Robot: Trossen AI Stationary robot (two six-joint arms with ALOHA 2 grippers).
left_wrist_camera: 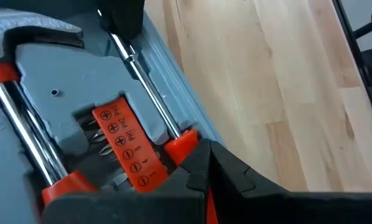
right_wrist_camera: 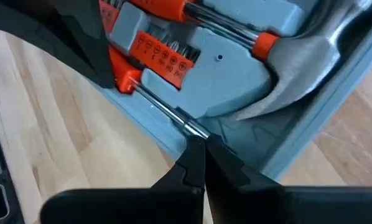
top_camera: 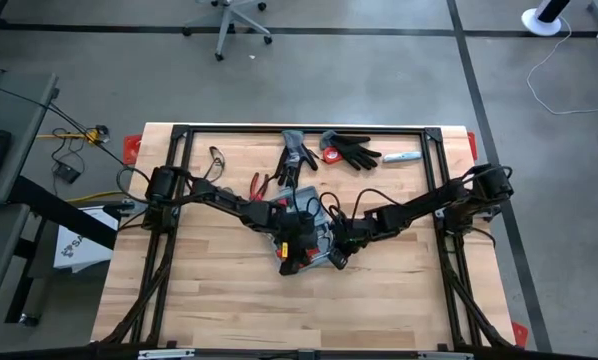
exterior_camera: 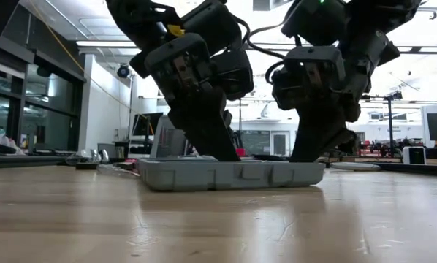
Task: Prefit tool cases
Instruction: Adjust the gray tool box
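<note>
Both grippers press down into the open case [exterior_camera: 229,174], which lies flat near the middle of the table [top_camera: 209,300], so the main risk is, in my judgement, that the two arms work against each other. The left gripper [left_wrist_camera: 201,171] has its fingers together at the red handle end of a screwdriver [left_wrist_camera: 145,84], apparently pinching it, while the right gripper [right_wrist_camera: 201,152] has its fingers together on the metal tip of what looks like the same screwdriver, at the opposite end. If one arm pushes down before the other, the shaft could tilt and spring out of its moulded slot, or skid across the tray. A hard push could also slide or tip the light case, since nothing seems to pin it to the table. The case holds a hammer [right_wrist_camera: 310,68] along one side, a second screwdriver [left_wrist_camera: 24,134] with red ends, and an orange bit holder [left_wrist_camera: 125,146] with a row of bits between the two shafts. Those look seated in their recesses. Black gloves [top_camera: 357,152] and pliers [top_camera: 259,185] lie at the far side of the table, close to the case.
</note>
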